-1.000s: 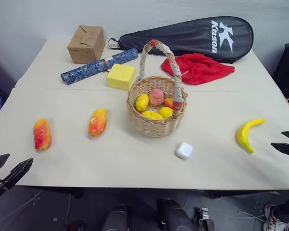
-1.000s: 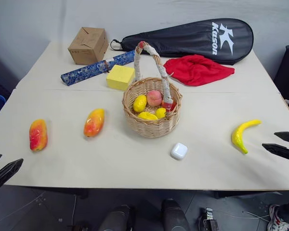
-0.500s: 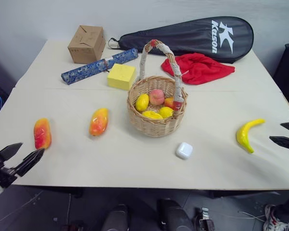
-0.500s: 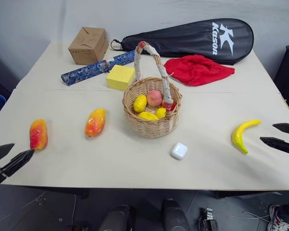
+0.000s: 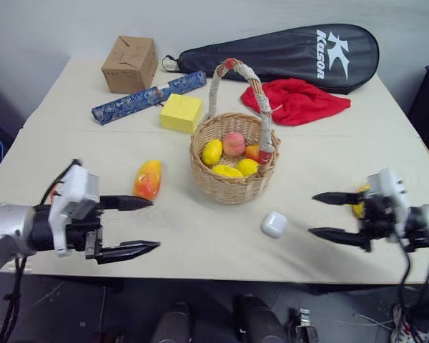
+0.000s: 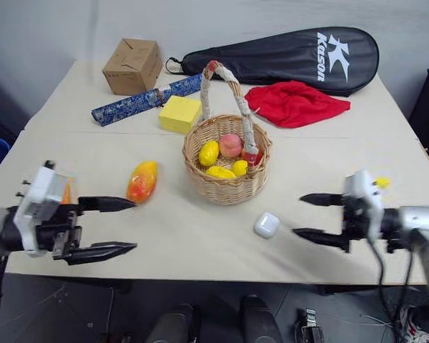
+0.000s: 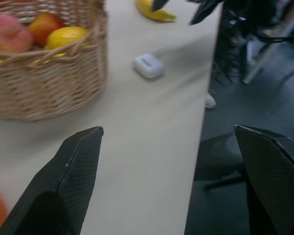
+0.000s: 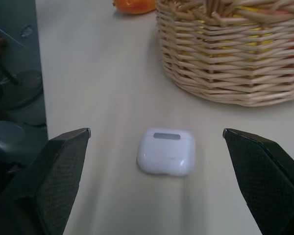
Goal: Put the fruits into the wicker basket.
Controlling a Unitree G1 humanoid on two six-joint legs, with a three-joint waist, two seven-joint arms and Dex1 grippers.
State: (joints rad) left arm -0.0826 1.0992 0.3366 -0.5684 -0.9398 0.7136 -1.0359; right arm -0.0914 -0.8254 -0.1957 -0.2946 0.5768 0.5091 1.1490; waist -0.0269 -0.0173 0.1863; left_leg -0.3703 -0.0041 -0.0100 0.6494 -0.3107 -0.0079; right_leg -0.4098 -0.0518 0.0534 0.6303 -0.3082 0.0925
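Left end effector (image 5: 137,226) agape, empty; nearer mango (image 5: 147,179) just beyond, long axis near-far. Right end effector (image 5: 329,215) agape; banana (image 5: 359,207) behind it. Wicker basket (image 5: 232,187) mid-desk.

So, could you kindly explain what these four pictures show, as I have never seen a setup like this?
It is a two-armed humanoid robot at a table. Two pictures come from the stereo camera on its head, looking down over its arms. The other two come from cameras on its wrists, looking along each tool's black fingers.

The left tool and the right tool both stand open and hold nothing.

On the table sit a wicker basket already holding some fruit, a mango beside it, a second mango mostly hidden behind the left tool, a banana behind the right tool, and a small white case. Farther back lie a cardboard box, a blue roll, a yellow sponge, a red cloth and a black racket bag.
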